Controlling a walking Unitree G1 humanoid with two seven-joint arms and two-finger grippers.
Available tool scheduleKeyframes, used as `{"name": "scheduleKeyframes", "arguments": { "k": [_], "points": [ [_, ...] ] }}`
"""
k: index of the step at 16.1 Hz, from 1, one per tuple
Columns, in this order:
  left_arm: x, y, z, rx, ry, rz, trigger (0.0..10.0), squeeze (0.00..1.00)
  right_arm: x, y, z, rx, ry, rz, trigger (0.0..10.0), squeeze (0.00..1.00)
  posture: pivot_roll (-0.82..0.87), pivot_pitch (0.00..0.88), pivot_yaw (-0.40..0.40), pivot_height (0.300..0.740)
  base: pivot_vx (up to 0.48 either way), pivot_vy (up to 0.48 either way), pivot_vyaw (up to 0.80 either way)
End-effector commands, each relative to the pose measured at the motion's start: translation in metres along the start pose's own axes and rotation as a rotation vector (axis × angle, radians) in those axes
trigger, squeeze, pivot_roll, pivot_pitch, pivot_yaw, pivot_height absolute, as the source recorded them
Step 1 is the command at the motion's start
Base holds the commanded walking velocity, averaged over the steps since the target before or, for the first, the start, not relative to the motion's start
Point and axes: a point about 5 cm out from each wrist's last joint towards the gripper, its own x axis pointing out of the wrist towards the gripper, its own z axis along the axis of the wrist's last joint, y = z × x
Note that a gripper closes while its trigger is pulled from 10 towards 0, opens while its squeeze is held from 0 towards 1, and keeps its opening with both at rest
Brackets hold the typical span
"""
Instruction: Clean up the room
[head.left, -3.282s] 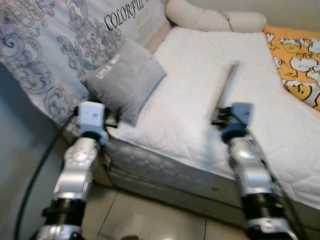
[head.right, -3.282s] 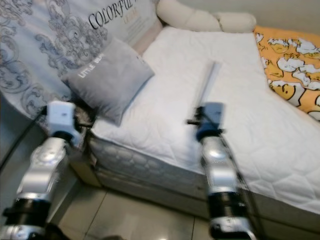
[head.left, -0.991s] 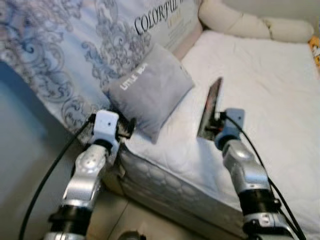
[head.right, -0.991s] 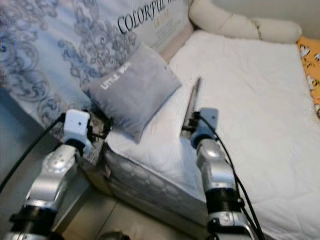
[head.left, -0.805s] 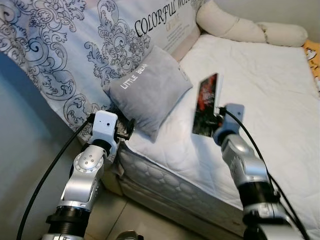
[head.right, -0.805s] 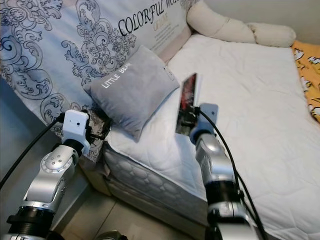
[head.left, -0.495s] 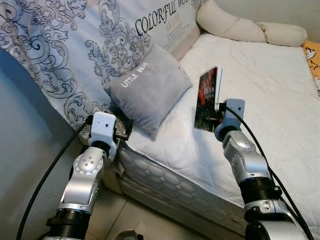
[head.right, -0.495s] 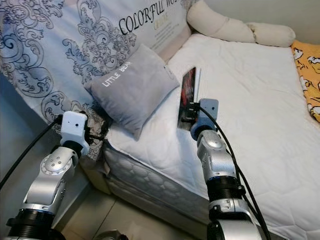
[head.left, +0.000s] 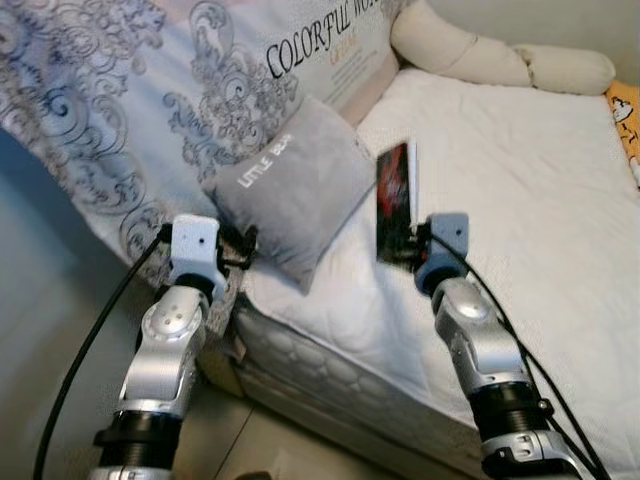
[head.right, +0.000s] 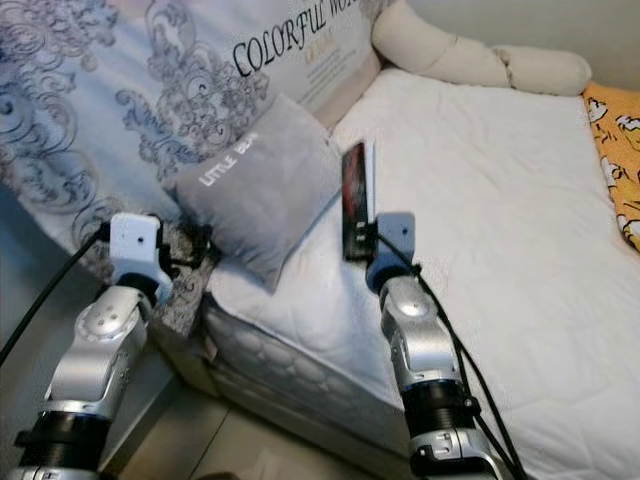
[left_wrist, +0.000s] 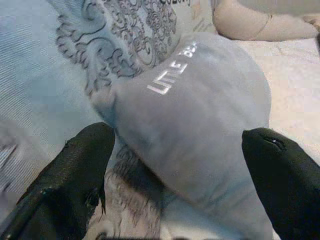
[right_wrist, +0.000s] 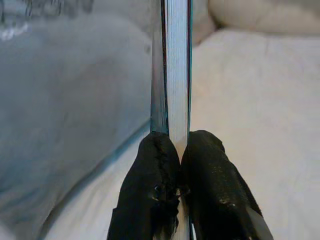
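The book (head.left: 396, 200) stood upright on its lower edge above the white bed (head.left: 520, 180), thin, with a dark cover showing red markings and a pale block of pages. The right gripper (right_wrist: 179, 165) pinched its lower end, jaws closed tight on both covers. It hung just beside the grey cushion (head.left: 285, 190), which leaned against the patterned headboard (head.left: 130, 90).

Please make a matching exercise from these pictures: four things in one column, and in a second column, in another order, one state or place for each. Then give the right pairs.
Things:
1. book
2. grey cushion
3. left gripper
4. cream bolster

States or places:
A. open, near the cushion's corner
B. at the far end of the mattress
C. leaning on the patterned headboard
D. clamped in the right gripper

Pairs: 1-D, 2-C, 3-A, 4-B
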Motion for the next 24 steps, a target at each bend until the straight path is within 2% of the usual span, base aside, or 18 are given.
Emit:
{"name": "scheduleKeyframes", "arguments": {
  "k": [1, 4, 5, 9, 19, 22, 24],
  "points": [
    [0.001, 0.000, 0.003, -0.005, -0.009, 0.003, 10.0, 0.00, -0.001, -0.001, 0.012, -0.023, -0.063, -0.004, 10.0, 0.00, 0.07, 0.000, 0.026, 0.740, 0.379, 0.000, 0.00],
    [0.003, 0.002, 0.004, -0.008, -0.012, 0.006, 10.0, 0.00, -0.001, 0.000, 0.013, -0.057, -0.069, 0.003, 10.0, 0.00, 0.07, 0.000, 0.025, 0.740, 0.387, 0.000, 0.80],
    [0.003, 0.002, 0.004, -0.007, -0.012, 0.006, 10.0, 0.00, -0.001, 0.000, 0.012, -0.030, -0.067, -0.004, 10.0, 0.00, 0.07, 0.000, 0.025, 0.740, 0.386, 0.000, 0.00],
    [0.003, 0.002, 0.003, -0.005, -0.005, 0.004, 10.0, 0.00, -0.001, -0.001, 0.009, -0.044, -0.050, -0.006, 10.0, 0.00, 0.07, 0.000, 0.023, 0.740, 0.376, 0.000, 0.00],
    [-0.001, -0.008, -0.002, 0.029, 0.024, -0.070, 10.0, 0.00, -0.001, -0.002, 0.006, -0.031, -0.022, -0.001, 10.0, 0.00, 0.07, 0.000, 0.018, 0.740, 0.000, 0.000, 0.00],
    [-0.003, -0.010, -0.007, 0.090, 0.062, -0.131, 10.0, 0.00, 0.001, -0.007, 0.005, 0.085, 0.013, -0.022, 10.0, 0.00, 0.07, 0.000, 0.018, 0.740, 0.000, 0.000, 0.00],
    [-0.009, -0.019, -0.009, 0.158, 0.096, -0.288, 10.0, 0.00, 0.004, -0.014, 0.002, 0.162, 0.098, -0.017, 10.0, 0.00, 0.08, 0.000, 0.012, 0.740, 0.000, 0.000, 0.00]
  ]
}}
